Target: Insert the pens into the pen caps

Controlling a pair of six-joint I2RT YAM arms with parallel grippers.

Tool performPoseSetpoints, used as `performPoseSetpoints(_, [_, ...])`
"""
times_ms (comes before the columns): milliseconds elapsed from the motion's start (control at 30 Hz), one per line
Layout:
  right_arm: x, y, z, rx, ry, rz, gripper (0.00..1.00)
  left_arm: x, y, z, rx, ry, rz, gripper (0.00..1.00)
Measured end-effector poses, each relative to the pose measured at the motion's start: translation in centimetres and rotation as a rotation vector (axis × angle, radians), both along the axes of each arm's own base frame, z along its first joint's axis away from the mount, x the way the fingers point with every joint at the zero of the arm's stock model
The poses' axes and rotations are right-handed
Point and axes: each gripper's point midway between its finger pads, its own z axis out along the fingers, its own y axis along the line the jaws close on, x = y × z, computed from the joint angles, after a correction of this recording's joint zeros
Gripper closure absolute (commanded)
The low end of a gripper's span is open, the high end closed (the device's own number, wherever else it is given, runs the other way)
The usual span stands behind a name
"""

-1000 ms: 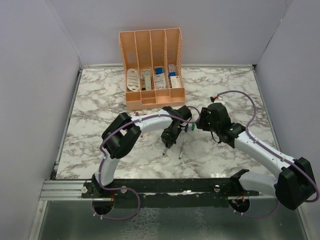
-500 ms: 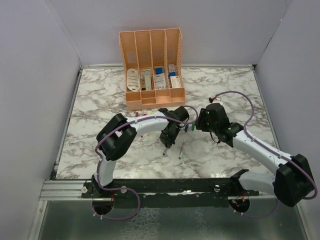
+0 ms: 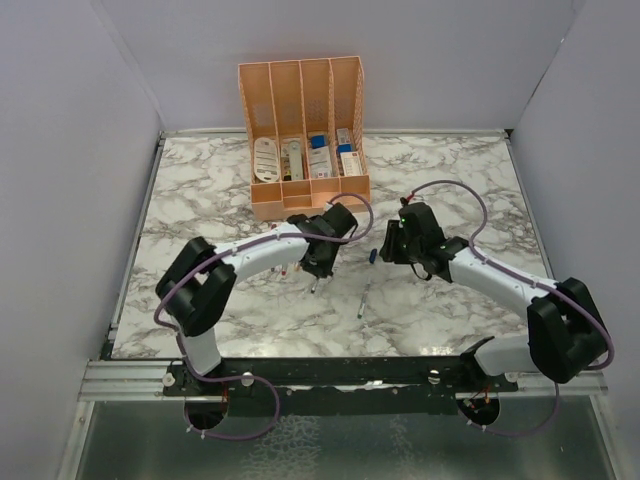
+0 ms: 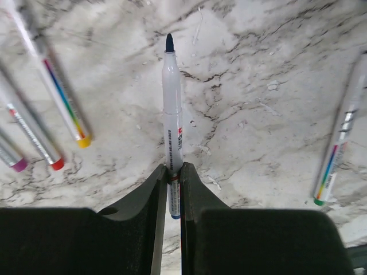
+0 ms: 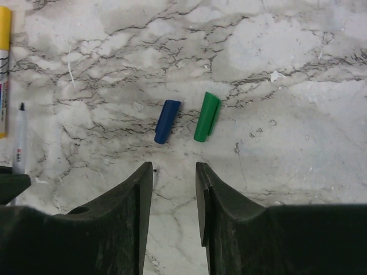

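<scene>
My left gripper [image 4: 172, 167] is shut on the blue-tipped pen [image 4: 171, 109], which points away from the wrist, uncapped, above the marble; in the top view this gripper [image 3: 318, 268] is in front of the organiser. To its left lie the yellow [image 4: 60, 91], red [image 4: 31, 134] and purple [image 4: 12, 157] pens. The green pen [image 4: 338, 143] lies to the right. My right gripper [image 5: 174, 169] is open and empty. It hovers just short of the blue cap [image 5: 167, 121] and green cap [image 5: 207, 116], which lie side by side. The other caps are not in view.
The peach organiser [image 3: 304, 190] with white boxes and cards stands behind both grippers. The green pen [image 3: 362, 298] lies loose on the marble table [image 3: 200, 200] in front of them. A yellow printed object [image 5: 4, 69] shows at the right wrist view's left edge.
My left arm has swung left and towards the organiser, carrying the blue-tipped pen. My right arm has moved down, towards the blue and green caps.
</scene>
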Motion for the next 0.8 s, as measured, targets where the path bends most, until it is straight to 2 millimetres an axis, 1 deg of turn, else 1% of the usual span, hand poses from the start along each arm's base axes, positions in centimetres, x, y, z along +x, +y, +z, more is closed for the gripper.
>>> performPoseSetpoints(67, [0.4,0.5,0.2,0.009,-0.006,0.017,0.65,0.7,0.2,1.9,-0.033,-0.051,0.023,1.0])
performPoseSetpoints(200, [1.2,1.5,0.6,0.026,-0.016,0.043,0.66,1.9,-0.3,7.4,-0.158,-0.191,0.049,1.0])
performPoseSetpoints(267, [1.6,1.9,0.6,0.03,-0.016,0.053,0.66,2.3,-0.5,9.8,-0.222,-0.25,0.059,1.0])
performPoseSetpoints(333, [1.9,2.2,0.4,0.031,-0.012,0.06,0.66,2.4,-0.5,11.6,-0.28,-0.3,0.066,1.0])
performPoseSetpoints(367, [2.0,2.4,0.2,0.029,-0.007,0.066,0.66,2.4,-0.3,12.2,-0.3,-0.318,0.069,1.0])
performPoseSetpoints(467, [2.1,2.7,-0.3,0.025,0.008,0.076,0.67,2.3,0.1,12.8,-0.325,-0.341,0.075,1.0])
performPoseSetpoints(667, [2.2,3.1,-1.3,0.015,0.036,0.086,0.67,2.0,0.6,12.3,-0.337,-0.352,0.08,1.0])
performPoseSetpoints(800, [2.1,3.2,-1.5,0.012,0.042,0.089,0.67,1.9,0.7,13.0,-0.366,-0.378,0.08,1.0])
